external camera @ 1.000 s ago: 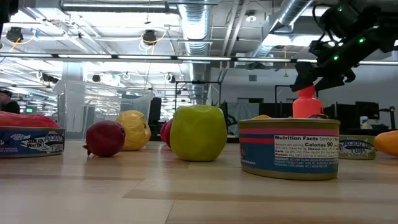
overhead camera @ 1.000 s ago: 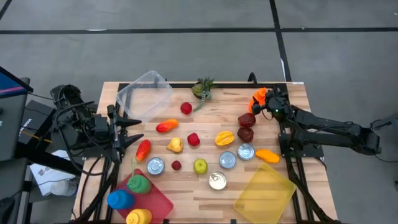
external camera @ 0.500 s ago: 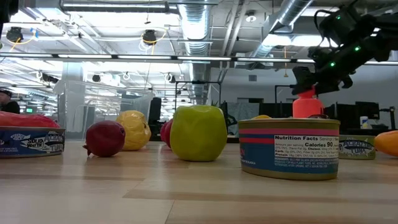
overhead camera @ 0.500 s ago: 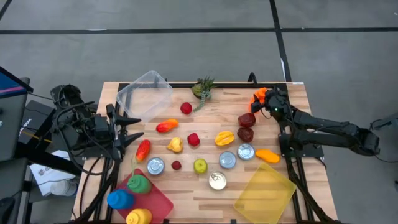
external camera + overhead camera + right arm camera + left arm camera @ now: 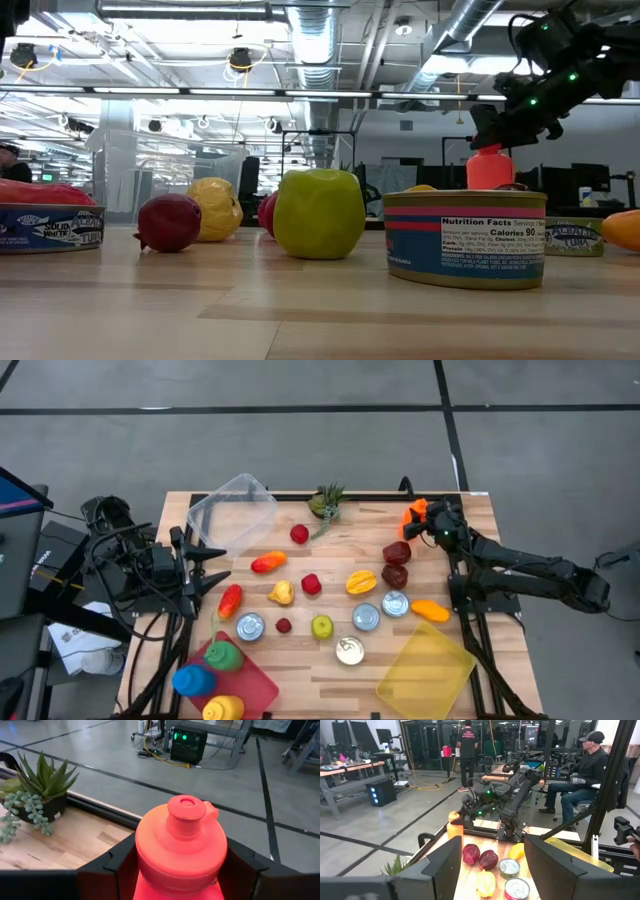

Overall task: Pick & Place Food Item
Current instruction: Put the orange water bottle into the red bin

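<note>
Nearest the low camera stands a labelled can [image 5: 465, 238], and the rest is placed from it. Just beside it on the wooden table [image 5: 300, 670] sits a green apple [image 5: 319, 213], with a small dark red fruit [image 5: 168, 222] and a yellow fruit [image 5: 214, 208] beyond the apple, and another can [image 5: 50, 228] well off on the apple's far side. On the can's other side lie an orange carrot-like piece [image 5: 430, 610] and, nearer the front edge, a yellow lid [image 5: 425, 669]. At the front corner well apart from the can, a red mat [image 5: 262, 682] carries green [image 5: 223, 655], blue [image 5: 193, 680] and yellow [image 5: 222, 709] bottles.

Behind the can lie two dark red beet-like pieces [image 5: 395, 563], touching each other. Beyond them, at the table's far right corner, stands the orange bottle [image 5: 181, 853], upright, cap on top. The right gripper [image 5: 422, 526] is around it: its two dark fingers [image 5: 113, 865] sit one on each side of the bottle's shoulder, close against it, though whether they press it or merely touch is hard to judge. The bottle's base is hidden behind the can in the low view, so I cannot tell if it rests on the table.

Far from the can, along the back edge, are a small potted succulent [image 5: 326, 504] and a clear plastic tub [image 5: 230, 510]. The left gripper [image 5: 212, 567] waits at the table's left edge beside the tub, its fingers half open.
</note>
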Action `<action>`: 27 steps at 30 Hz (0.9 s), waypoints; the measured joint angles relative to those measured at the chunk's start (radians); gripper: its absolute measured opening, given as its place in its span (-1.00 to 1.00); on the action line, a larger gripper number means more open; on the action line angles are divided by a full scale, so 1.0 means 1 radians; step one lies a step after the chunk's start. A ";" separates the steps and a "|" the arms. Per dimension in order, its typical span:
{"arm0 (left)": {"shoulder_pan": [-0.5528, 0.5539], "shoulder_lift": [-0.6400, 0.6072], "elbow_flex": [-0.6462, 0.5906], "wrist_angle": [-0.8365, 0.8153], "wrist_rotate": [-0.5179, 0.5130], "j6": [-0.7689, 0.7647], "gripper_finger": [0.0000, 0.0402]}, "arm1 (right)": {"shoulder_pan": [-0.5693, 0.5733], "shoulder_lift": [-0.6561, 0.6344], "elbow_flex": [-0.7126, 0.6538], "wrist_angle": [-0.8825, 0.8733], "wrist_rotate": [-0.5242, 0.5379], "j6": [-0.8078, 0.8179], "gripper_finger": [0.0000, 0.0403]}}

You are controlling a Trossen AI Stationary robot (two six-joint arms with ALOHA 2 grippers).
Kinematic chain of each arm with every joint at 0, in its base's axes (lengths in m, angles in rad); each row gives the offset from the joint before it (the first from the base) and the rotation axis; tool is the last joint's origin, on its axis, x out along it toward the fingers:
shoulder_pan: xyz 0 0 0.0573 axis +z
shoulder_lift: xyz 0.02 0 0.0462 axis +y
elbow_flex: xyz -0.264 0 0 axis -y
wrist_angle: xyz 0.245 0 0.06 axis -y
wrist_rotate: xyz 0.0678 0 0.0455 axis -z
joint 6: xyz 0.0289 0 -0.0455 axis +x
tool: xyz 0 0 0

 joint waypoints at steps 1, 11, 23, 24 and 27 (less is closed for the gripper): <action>0.000 0.000 0.000 0.000 0.000 0.000 0.04 | 0.003 0.000 0.000 0.006 0.000 0.000 0.06; 0.031 0.001 0.000 0.008 0.002 0.000 0.04 | 0.084 0.019 0.133 0.056 -0.192 0.000 0.02; 0.432 0.009 0.000 0.101 0.448 0.060 0.04 | 0.371 0.309 0.511 -0.043 -0.343 -0.032 0.05; 0.482 0.012 0.000 0.130 0.508 0.083 0.04 | 0.397 0.341 0.540 -0.041 -0.344 -0.042 0.05; 0.619 0.036 0.000 0.205 0.733 0.142 0.04 | 0.464 0.440 0.625 -0.042 -0.345 -0.075 0.05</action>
